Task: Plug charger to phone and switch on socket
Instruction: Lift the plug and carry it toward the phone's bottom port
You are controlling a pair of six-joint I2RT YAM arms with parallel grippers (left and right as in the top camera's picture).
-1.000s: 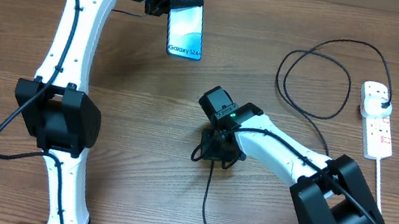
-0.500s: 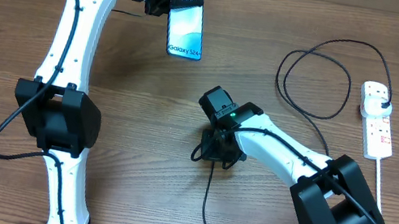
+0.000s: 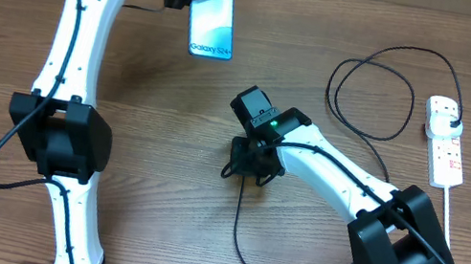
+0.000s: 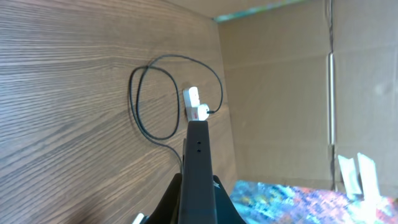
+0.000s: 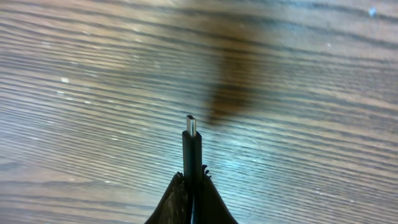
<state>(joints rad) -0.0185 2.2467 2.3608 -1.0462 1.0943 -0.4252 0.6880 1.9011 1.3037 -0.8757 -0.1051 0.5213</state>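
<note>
Mating step: left fingers [image 4: 172, 202] clench the phone [image 3: 213, 23] at the tabletop's [image 3: 167, 188] far side; right fingers [image 5: 169, 204] clench the charger [image 5: 192, 149] tip mid-tabletop. Next, align your tip squarely with the phone port.

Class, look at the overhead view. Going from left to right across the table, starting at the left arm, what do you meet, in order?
left arm → phone → right tool → loop of the charger → socket
</note>
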